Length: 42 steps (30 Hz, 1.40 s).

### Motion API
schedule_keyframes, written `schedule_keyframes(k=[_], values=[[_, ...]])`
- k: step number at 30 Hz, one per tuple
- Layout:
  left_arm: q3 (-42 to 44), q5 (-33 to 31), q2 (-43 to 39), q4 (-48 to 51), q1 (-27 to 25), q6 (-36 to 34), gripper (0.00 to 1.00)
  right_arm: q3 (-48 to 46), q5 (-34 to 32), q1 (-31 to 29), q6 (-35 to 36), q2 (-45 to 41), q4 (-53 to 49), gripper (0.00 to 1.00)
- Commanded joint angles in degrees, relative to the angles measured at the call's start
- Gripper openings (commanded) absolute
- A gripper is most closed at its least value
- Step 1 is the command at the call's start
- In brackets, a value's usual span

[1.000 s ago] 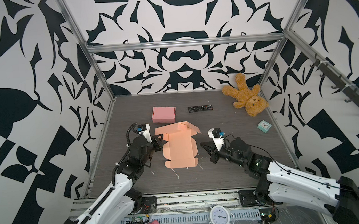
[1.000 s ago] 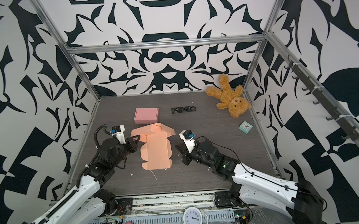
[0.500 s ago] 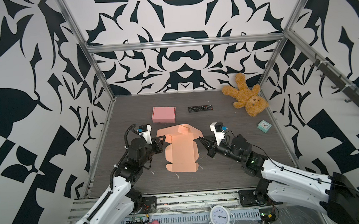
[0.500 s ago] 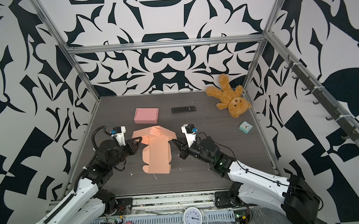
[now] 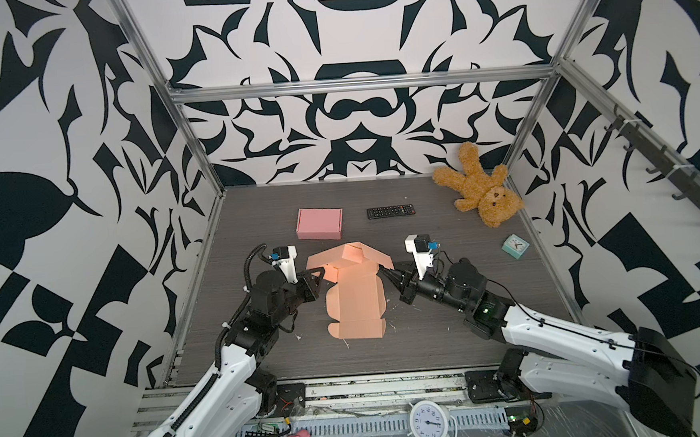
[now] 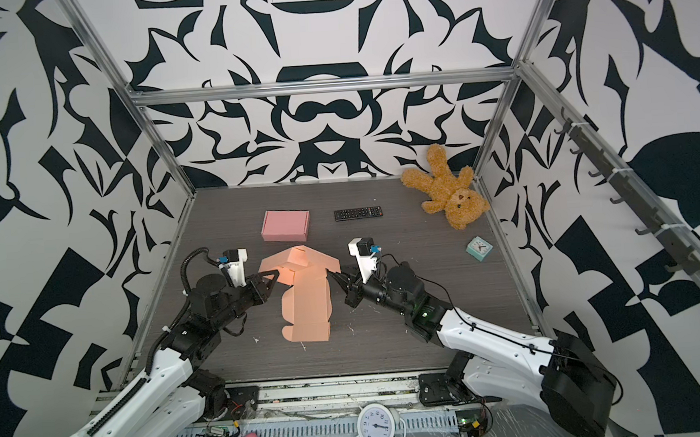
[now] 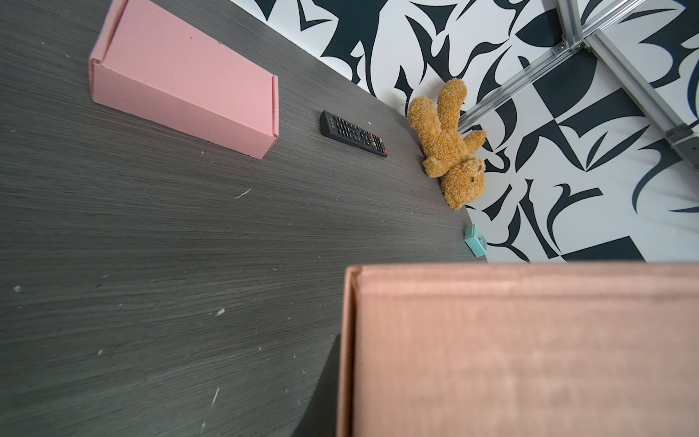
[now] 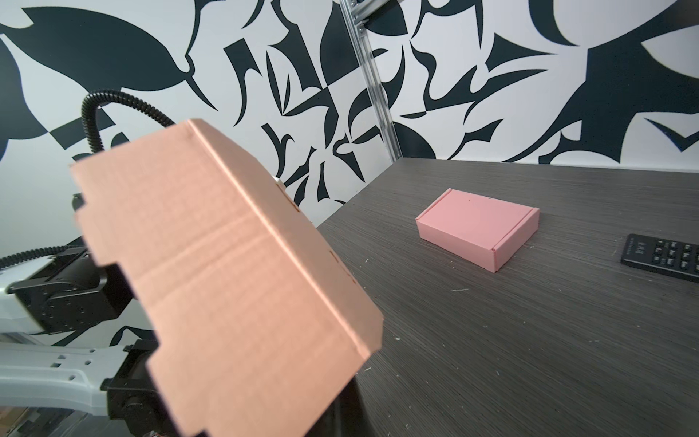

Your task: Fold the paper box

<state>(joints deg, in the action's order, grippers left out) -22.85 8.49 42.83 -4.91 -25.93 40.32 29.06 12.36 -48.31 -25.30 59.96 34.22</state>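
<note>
The paper box (image 5: pixel 355 298) is a salmon-orange cardboard blank, mostly unfolded, raised lengthwise over mid-tabletop (image 5: pixel 445 230). Its 6 o'clock end is off the table, with a narrow creased strip. Its 12 o'clock end is lifted, its flaps partly folded over.

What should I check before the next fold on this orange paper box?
1. The paper box is between both arms: ok.
2. Its far flaps are raised off the table: ok; the near end is raised too.
3. Grip of the left fingers at the left flap: cannot tell.
4. The right fingers are shut at the right flap: ok; flap held: cannot tell.
5. The pink box and remote are apart from the paper box: ok.
6. Fully folded: not ok.
</note>
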Motion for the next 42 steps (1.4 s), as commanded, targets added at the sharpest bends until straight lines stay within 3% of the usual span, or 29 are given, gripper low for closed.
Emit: schedule_keyframes(k=[1,6,16,27,32,42], values=[[0.9,1.1,-0.2,-1.4,0.2,0.5,0.15,2.3,1.7,0.3,-1.3,0.7,4.1,0.11],[1.1,1.0,-0.9,-1.1,0.2,0.5,0.15,2.6,1.5,0.2,-1.6,1.5,3.6,0.18],[0.9,0.1,-0.7,0.1,0.2,0.4,0.15,3.0,0.7,0.2,0.0,-0.5,-2.6,0.18],[-1.6,0.3,-2.4,8.0,1.8,-3.5,0.15,1.2,-3.1,0.2,7.1,-14.6,-23.8,0.20],[-4.0,1.8,-3.4,13.3,2.9,-7.2,0.15,2.2,-4.2,0.2,9.4,-20.9,-28.4,0.25],[-7.8,7.7,-1.3,20.1,2.9,-14.5,0.16,11.0,4.3,1.5,14.4,-13.7,-33.3,0.28]])
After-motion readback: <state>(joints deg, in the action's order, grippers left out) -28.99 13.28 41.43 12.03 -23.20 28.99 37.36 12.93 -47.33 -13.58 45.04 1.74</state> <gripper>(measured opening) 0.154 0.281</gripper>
